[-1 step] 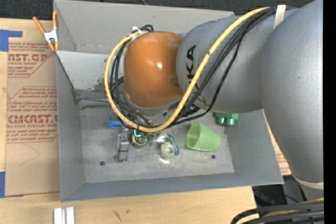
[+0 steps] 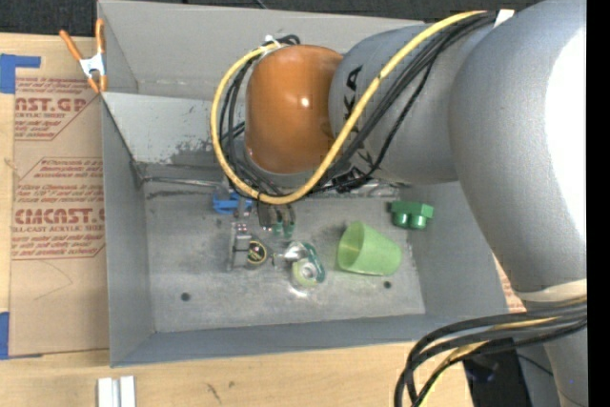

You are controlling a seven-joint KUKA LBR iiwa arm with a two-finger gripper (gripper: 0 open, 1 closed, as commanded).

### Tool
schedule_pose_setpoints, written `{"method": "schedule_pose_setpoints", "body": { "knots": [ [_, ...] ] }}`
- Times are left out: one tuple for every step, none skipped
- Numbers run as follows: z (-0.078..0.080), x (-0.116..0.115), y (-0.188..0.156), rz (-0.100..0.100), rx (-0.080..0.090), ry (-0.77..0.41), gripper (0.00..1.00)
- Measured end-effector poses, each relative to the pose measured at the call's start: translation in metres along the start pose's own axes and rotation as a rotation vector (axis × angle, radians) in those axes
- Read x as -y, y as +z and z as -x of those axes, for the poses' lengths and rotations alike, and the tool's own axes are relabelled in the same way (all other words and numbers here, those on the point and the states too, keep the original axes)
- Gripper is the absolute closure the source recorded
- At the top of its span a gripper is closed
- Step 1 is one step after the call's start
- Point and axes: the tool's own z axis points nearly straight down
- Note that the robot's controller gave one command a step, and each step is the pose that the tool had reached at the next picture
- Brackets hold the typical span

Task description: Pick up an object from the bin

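The left part of the grey bin (image 2: 172, 286) has bare floor. Further right, towards the far side of the floor, a small blue thing (image 2: 226, 203) lies just left of the gripper (image 2: 262, 229). The gripper hangs low over the middle of the floor, under the orange wrist cover (image 2: 286, 110) and its loop of yellow cable. From this angle I cannot tell whether the gripper is spread or pressed together, and nothing can be made out pinched in it.

Just on the near side of the gripper lies a small dark round thing (image 2: 254, 253) with a pale ring. It is so close to the gripper that touching and just apart cannot be told apart. To its right, slightly nearer, is a clear thing with green and white in it (image 2: 305, 270). Next comes a light green cup (image 2: 367, 251) lying on its side, and farther right and farther back a dark green piece (image 2: 412, 214) lies close under the arm.

I judge this to be the descent onto a target, with no grasp made yet. The likeliest target is the small dark round thing, since it lies nearest the gripper. The next move calls for settling the gripper squarely over that thing, closing on it without catching the blue thing or the clear one beside it, then lifting straight up clear of the bin walls.
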Motion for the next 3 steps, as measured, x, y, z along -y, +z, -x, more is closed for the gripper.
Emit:
{"method": "schedule_pose_setpoints", "body": {
  "knots": [
    [0.023, 0.035, 0.029, 0.001, -0.001, 0.108, 0.0],
    [-0.033, 0.09, 0.073, 0.001, -0.003, -0.242, 0.0],
    [-0.031, 0.088, 0.071, 0.003, 0.002, -0.242, 1.0]
  ]
}}
